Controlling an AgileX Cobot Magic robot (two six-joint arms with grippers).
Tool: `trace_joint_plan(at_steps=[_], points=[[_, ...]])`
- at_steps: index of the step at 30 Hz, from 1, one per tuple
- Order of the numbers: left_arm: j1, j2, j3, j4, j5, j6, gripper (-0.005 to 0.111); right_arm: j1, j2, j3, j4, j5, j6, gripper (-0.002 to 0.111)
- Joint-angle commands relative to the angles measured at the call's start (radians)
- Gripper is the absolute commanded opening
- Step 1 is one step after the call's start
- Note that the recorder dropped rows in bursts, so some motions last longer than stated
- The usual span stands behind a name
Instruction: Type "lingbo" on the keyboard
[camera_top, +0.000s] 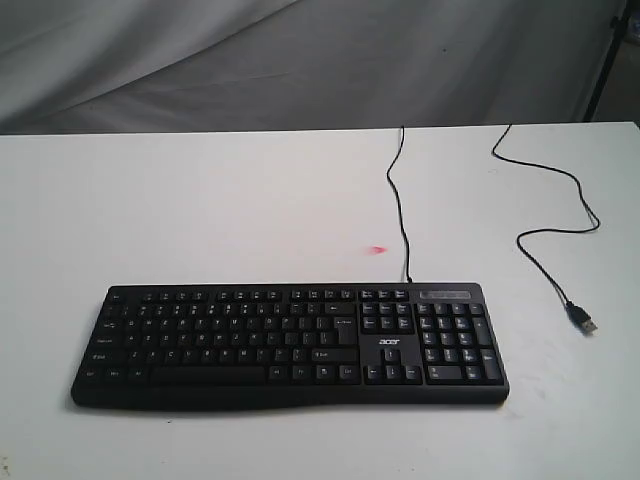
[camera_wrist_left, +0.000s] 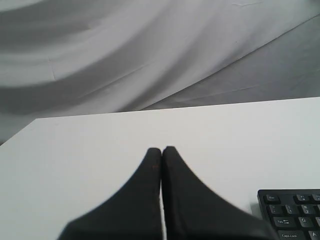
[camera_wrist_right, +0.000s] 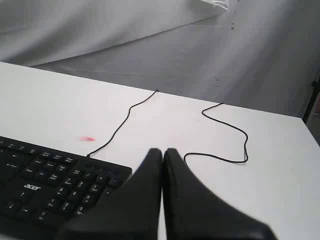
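While left claw (camera_wrist_left: 161, 148) and right claw (camera_wrist_right: 163, 150) sit pinched closed, keyboard (camera_top: 290, 345) stretched left-right, number pad (camera_top: 455, 340) rightward.

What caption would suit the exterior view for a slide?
Wide black plastic keyboard on a white table, its thin black cable trailing unplugged.

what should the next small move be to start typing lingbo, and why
Probably swing the right gripper in over the keyboard, toward l. Its jaws are shut into a point, but it sits off the number-pad end, above no letter key yet; the left gripper is by the Esc corner.
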Motion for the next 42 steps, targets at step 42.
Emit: trace_joint_plan(at_steps=[42], points=[[-0.004,0.003,0.005,-0.001,-0.004,-0.003,0.001,-0.007,0.591,-0.689,0.089,0.267,-0.002,0.000]])
